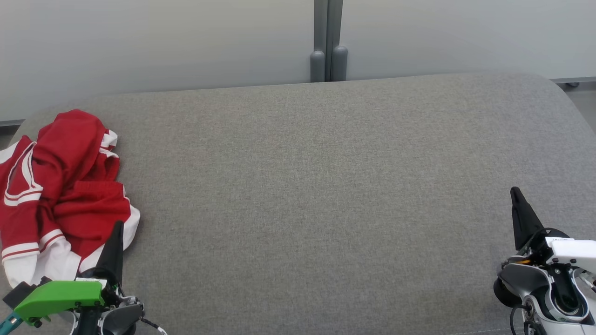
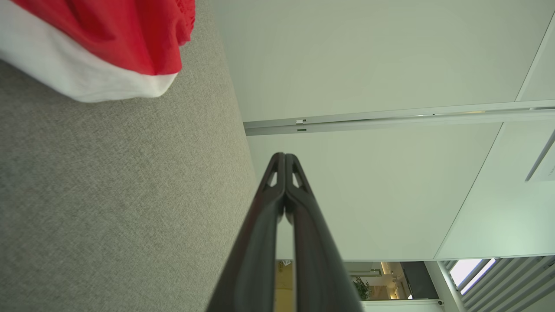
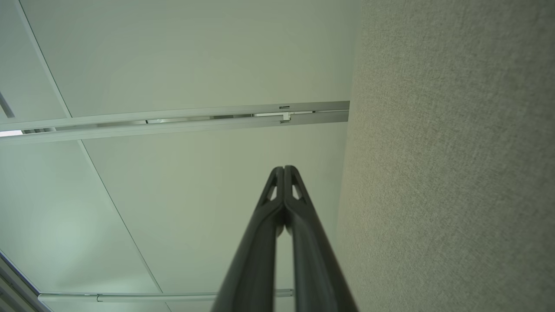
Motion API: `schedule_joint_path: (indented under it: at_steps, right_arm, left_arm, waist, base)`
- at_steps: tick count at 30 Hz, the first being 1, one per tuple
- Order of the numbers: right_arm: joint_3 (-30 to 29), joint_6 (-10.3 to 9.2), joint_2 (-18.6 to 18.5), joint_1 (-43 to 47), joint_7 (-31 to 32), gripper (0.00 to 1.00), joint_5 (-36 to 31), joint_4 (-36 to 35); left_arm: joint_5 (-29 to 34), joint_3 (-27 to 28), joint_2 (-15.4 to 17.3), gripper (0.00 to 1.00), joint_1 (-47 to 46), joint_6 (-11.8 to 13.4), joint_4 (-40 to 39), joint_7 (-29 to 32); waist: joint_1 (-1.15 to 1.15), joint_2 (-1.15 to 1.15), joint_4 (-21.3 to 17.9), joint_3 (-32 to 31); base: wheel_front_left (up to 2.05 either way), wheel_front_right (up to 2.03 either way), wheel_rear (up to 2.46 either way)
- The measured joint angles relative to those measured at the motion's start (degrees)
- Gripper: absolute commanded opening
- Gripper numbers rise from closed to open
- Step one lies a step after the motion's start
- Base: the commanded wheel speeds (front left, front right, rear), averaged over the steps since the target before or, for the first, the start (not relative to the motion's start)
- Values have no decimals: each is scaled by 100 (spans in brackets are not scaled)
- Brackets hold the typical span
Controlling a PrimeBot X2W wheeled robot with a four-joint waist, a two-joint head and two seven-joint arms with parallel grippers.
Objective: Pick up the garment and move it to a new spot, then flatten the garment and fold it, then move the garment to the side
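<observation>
A crumpled red garment [image 1: 60, 190] with white stripes and white hems lies bunched at the left edge of the grey fabric surface [image 1: 316, 186]. My left gripper [image 1: 118, 226] is shut and empty at the lower left, its dark tip just in front of the garment's right hem. In the left wrist view the shut left gripper [image 2: 285, 155] points past the surface's far edge, and the garment [image 2: 108, 39] shows at the upper left, apart from it. My right gripper [image 1: 514, 190] is shut and empty at the lower right; the right gripper [image 3: 284, 167] meets at its tips in its wrist view.
Pale wall panels [image 1: 163, 42] with a grey vertical post [image 1: 328, 42] stand behind the surface. The surface's rounded far edge runs across the back, and its corners curve off at left and right.
</observation>
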Motion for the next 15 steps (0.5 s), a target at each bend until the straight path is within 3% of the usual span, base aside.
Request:
schedule_joint_path:
  at_steps: [15]
  right_arm:
    - [-9,0,1,0,0,0,-1,0]
  left_arm:
    - [0,1,0,0,0,0,0,0]
  waist:
    - [0,0,0,0]
  base:
    - [0,0,0]
